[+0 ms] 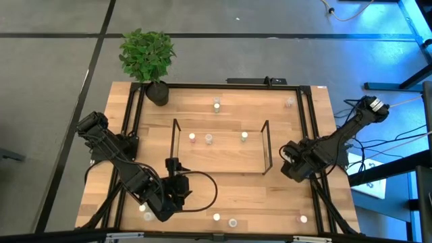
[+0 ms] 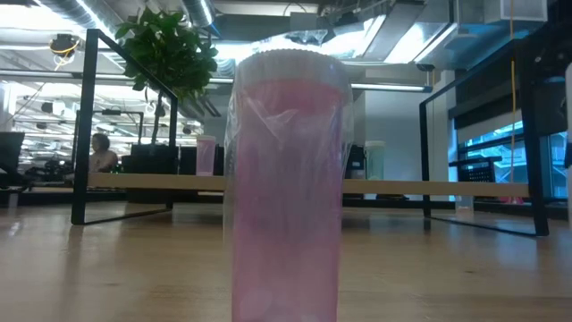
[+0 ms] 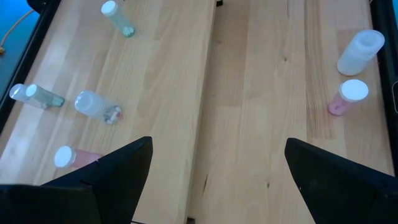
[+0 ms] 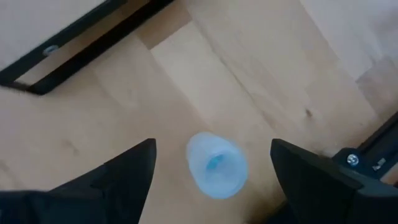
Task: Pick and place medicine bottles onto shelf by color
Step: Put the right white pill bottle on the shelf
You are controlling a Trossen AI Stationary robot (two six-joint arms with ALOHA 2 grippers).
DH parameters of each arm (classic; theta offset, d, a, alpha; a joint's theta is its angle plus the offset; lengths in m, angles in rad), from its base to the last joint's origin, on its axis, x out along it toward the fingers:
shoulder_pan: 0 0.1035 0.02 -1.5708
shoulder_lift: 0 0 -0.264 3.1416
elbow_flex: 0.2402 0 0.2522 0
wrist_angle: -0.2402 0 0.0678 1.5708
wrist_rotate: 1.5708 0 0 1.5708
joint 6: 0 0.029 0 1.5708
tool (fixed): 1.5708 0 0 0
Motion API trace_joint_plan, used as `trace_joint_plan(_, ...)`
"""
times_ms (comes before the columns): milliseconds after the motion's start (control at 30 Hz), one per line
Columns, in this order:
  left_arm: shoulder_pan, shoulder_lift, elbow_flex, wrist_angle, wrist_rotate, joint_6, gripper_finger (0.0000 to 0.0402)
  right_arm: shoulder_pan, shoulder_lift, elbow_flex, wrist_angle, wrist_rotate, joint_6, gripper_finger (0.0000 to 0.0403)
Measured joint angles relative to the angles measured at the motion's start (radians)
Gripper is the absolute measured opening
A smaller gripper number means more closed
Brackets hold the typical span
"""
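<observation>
A pink bottle (image 2: pixel 286 179) with a whitish top is filling the low view. The bench (image 1: pixel 223 196) is showing pale wood grain, the shelf (image 1: pixel 221 145) thin black rods (light board base), the plant (image 1: pixel 146 54) bright green leaves.

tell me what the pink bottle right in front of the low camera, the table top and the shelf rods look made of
The tall pink cylindrical bottle looks like translucent plastic: light passes through its tinted wall, and its whitish cap is ribbed. The pale wooden table top shows plank seams and grain, matte, likely wood or veneer. The thin black shelf rods look like painted metal, though this is hard to confirm.
</observation>
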Motion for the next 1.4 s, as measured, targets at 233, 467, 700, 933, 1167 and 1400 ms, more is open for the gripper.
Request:
trace_joint_plan(233, 0.000, 0.000, 0.000, 0.000, 0.000, 0.000, 0.0360, -0.060, 0.049, 0.000, 0.006, -0.039, -0.042, 0.0319)
trace_joint_plan(467, 0.000, 0.000, 0.000, 0.000, 0.000, 0.000, 0.0360, -0.092, 0.070, 0.000, 0.023, -0.089, -0.076, 0.0319)
trace_joint_plan(700, 0.000, 0.000, 0.000, 0.000, 0.000, 0.000, 0.0360, -0.094, 0.070, 0.000, 0.048, -0.196, -0.071, 0.0319)
trace_joint_plan(933, 0.000, 0.000, 0.000, 0.000, 0.000, 0.000, 0.0360, -0.094, 0.070, -0.002, 0.049, -0.165, -0.073, 0.0319)
trace_joint_plan(1167, 0.000, 0.000, 0.000, 0.000, 0.000, 0.000, 0.0360, -0.094, 0.074, -0.040, 0.080, -0.144, -0.062, 0.0289)
trace_joint_plan(1400, 0.000, 0.000, 0.000, 0.000, 0.000, 0.000, 0.0360, -0.094, 0.074, -0.047, 0.091, -0.116, -0.054, 0.0232)
